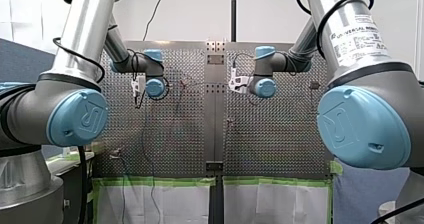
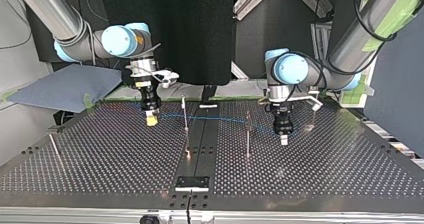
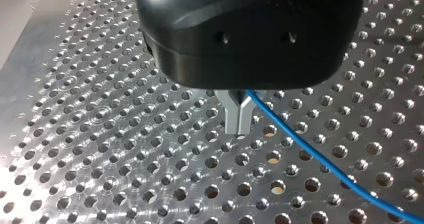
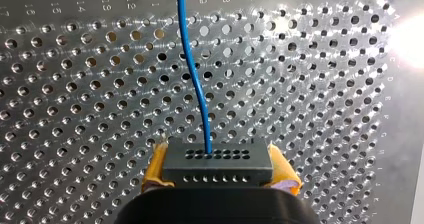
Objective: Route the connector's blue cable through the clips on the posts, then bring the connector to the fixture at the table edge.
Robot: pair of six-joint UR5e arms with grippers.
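Cataloguing the cable run — connector held, cable strung past two posts

1. Connector (image 4: pixel 218 170): a grey block with rows of small holes. It is clamped between the yellow pads (image 4: pixel 156 165) of my right gripper (image 4: pixel 218 160), one pad on each side face. It hangs above the perforated table (image 4: pixel 75 109), in the left half of the top view, towards the far edge.

2. Blue cable (image 4: pixel 196 79): it leaves the connector's holed face and runs ahead of my right gripper over the table. In the top view it spans from the connector towards the view's right and crosses a thin upright post (image 2: pixel 185 115) partway up, beside the centre strip. It then crosses a second post (image 2: pixel 247 136) before it reaches my left arm. Whether it sits in a clip on either post cannot be told.

3. My left gripper (image 3: pixel 239 120): a black body with metal fingers, narrow, tips pressed together. The cable comes out from between the fingers just below the black body and trails off across the table. The tips are close over the surface — contact cannot be told.

4. Third post (image 2: pixel 54 148): it leans near the top view's left edge, well apart from the cable.

5. Black block (image 2: pixel 192 182): it sits on the centre strip at the table's near edge in the top view, well apart from the connector.
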